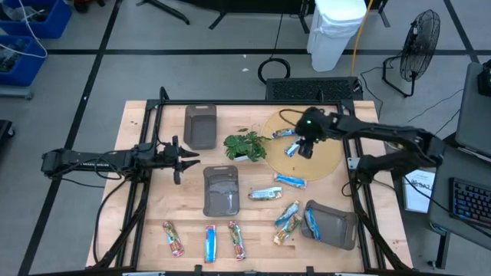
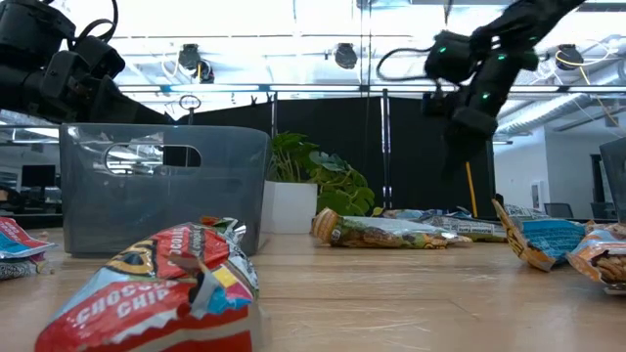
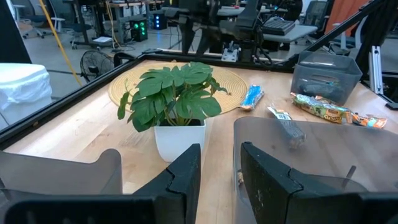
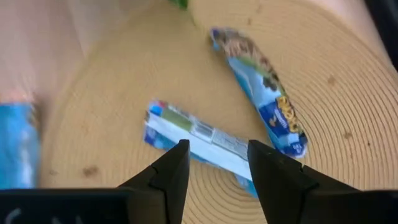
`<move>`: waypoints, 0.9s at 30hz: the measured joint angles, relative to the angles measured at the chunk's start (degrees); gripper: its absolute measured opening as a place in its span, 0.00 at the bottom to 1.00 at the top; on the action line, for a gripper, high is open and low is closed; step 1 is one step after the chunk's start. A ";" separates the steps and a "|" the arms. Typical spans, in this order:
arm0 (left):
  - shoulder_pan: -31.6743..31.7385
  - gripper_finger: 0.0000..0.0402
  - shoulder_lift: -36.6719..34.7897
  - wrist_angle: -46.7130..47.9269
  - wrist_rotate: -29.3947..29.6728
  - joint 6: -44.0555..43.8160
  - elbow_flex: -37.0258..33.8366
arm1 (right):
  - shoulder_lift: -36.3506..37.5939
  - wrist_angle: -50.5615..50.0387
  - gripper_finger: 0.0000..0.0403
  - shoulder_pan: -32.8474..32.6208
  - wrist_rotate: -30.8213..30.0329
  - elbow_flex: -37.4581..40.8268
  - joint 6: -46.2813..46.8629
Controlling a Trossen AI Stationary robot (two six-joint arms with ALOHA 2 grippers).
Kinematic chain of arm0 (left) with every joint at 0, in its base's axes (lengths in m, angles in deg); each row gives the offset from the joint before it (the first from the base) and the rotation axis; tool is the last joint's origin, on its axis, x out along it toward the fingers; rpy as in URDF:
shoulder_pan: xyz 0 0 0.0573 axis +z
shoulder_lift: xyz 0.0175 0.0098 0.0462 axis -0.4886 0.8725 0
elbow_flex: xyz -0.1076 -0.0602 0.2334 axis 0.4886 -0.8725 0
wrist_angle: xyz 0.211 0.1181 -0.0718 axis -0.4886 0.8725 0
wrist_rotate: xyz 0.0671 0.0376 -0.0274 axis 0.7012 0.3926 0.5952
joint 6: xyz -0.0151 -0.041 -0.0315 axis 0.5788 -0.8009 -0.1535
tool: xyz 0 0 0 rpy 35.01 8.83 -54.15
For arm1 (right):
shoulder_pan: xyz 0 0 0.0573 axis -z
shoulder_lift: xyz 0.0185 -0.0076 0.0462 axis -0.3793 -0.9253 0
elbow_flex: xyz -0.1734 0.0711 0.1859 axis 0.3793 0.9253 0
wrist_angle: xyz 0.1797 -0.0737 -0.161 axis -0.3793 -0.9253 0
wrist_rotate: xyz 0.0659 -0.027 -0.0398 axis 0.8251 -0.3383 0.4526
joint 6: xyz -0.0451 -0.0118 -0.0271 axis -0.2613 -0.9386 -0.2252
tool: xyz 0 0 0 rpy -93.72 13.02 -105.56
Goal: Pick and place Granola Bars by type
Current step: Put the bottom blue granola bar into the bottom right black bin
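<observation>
Right gripper (image 4: 214,168) with fingers parted, holding nothing, above a blue-silver wrapped granola bar (image 4: 205,142) on the round woven straw mat (image 4: 348,99), second blue wrapped bar (image 4: 264,93) just beside it, left gripper (image 1: 181,159) open, waiting near the small leafy green plant (image 1: 245,145), other bars spread on the wooden table (image 1: 153,207)

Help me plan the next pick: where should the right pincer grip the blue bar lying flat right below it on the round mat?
Likely across its narrow middle, from straight above: the blue bar lies flat on the round mat, and the open right pincer is still well above it.
</observation>
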 joint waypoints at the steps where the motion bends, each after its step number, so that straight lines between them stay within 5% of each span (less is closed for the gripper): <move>1: 0.00 0.29 0.00 0.02 0.02 0.00 -0.02 | -1.50 -1.45 0.38 -0.25 -1.17 -1.15 -0.78; 27: 0.00 0.29 0.02 1.30 0.00 0.02 -0.02 | -14.24 -4.63 0.38 -0.54 -4.94 -4.10 -2.94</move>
